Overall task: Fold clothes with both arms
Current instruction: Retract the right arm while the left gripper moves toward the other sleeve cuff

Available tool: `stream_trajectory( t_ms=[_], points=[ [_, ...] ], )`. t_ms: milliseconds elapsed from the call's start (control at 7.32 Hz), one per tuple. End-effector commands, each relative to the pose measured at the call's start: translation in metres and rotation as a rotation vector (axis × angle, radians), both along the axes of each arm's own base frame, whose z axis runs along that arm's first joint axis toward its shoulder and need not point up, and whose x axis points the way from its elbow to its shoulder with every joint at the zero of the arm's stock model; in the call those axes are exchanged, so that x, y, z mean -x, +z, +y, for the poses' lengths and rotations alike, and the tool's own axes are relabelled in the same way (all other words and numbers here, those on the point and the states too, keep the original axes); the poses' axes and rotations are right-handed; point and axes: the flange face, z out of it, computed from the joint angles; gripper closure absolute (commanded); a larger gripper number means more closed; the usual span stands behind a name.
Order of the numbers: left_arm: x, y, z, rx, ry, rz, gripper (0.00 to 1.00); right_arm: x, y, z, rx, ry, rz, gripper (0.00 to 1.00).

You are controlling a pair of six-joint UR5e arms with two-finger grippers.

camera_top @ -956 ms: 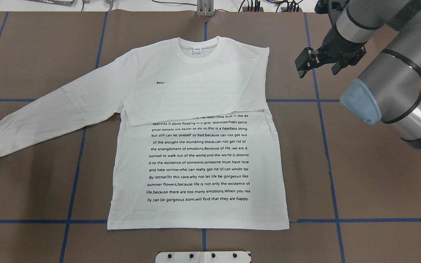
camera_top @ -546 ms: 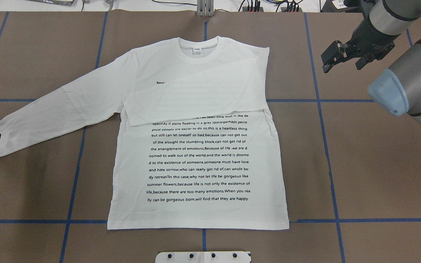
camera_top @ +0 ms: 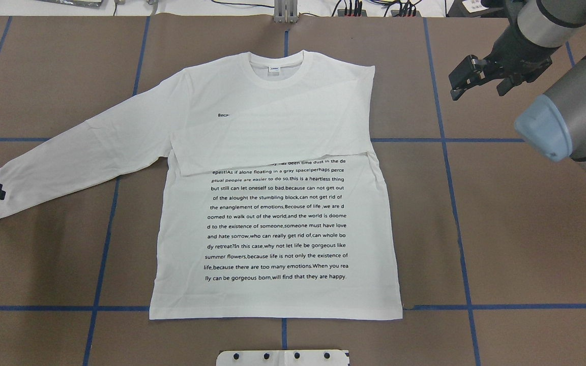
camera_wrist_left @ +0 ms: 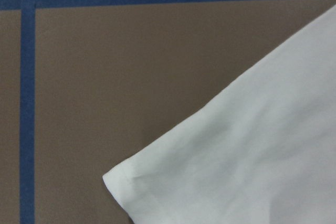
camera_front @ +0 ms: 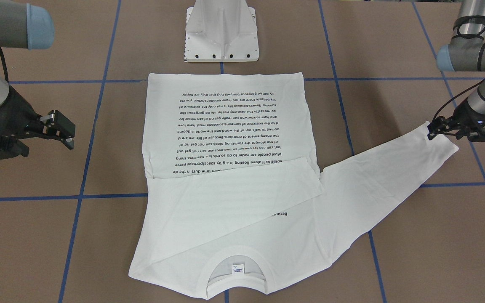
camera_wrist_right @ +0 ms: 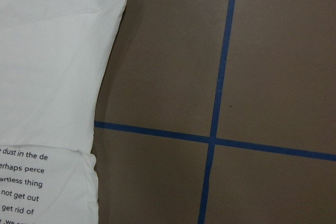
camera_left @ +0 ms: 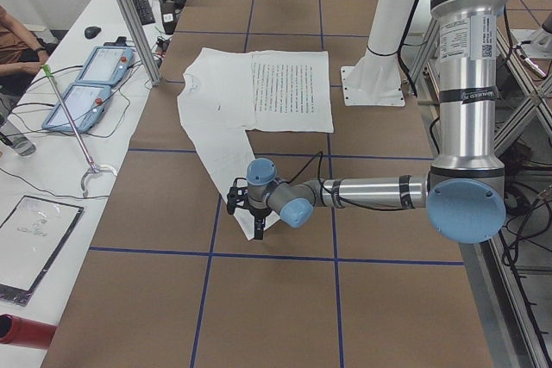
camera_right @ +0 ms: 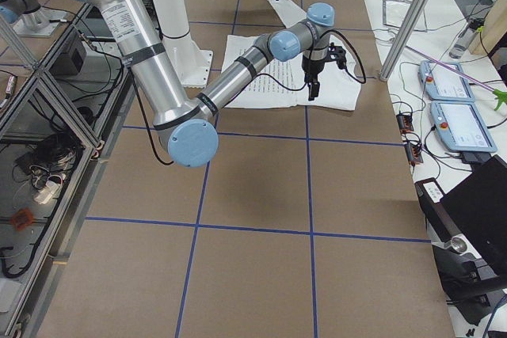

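Two arms are showing in the front-facing view, and I am looking at the white long-sleeved T-shirt [camera_front: 225, 126] lying flat on the brown table [camera_front: 394, 261], print facing up, hem toward the white pedestal base [camera_front: 221, 38]. One sleeve [camera_front: 225, 202] is lying folded across the chest, covering the top text lines. The other sleeve [camera_front: 385, 176] is stretching out to the left gripper [camera_front: 444, 130], which is sitting at its cuff; its fingers are open, not pinching the cloth. The right gripper [camera_front: 53, 132] is hanging over bare table, well apart from the shirt. Overhead, its fingers are standing spread, out beyond the folded shoulder. From the left end, the left gripper is pointing down at the cuff. The left wrist camera is showing the cuff corner lying near blue tape [camera_wrist_left: 26, 103]. The right wrist camera is showing the shirt's folded edge beside a tape crossing.
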Motion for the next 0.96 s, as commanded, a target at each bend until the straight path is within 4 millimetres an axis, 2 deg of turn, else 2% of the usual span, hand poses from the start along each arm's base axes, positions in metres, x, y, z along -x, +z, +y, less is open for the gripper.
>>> stream_trajectory(
  t_ms=[0,273,410,546,683,820],
  points=[
    [0.0011,0.0074,0.0029,0.005,0.003,-0.003,0.01,-0.0021,-0.0079,0.0036,0.003,0.000,0.002,0.00],
    [0.0021,0.0096,0.0044,0.009,0.002,-0.006,0.01,-0.0023,-0.0070,0.0037,0.004,0.001,0.004,0.00],
    [0.0019,0.0079,0.0041,0.007,0.001,-0.003,0.27,-0.0023,-0.0069,0.0037,0.004,0.001,0.004,0.00],
    [0.0025,0.0105,0.0051,0.008,0.002,-0.005,0.48,-0.0023,-0.0069,0.0037,0.004,0.001,0.004,0.00],
    [0.0029,0.0112,0.0058,0.009,0.002,-0.006,0.54,-0.0021,-0.0088,0.0034,0.001,0.001,0.002,0.00],
    [0.0028,0.0103,0.0057,0.008,0.001,-0.004,0.68,-0.0022,-0.0079,0.0035,0.003,0.001,0.003,0.00]
  ],
)
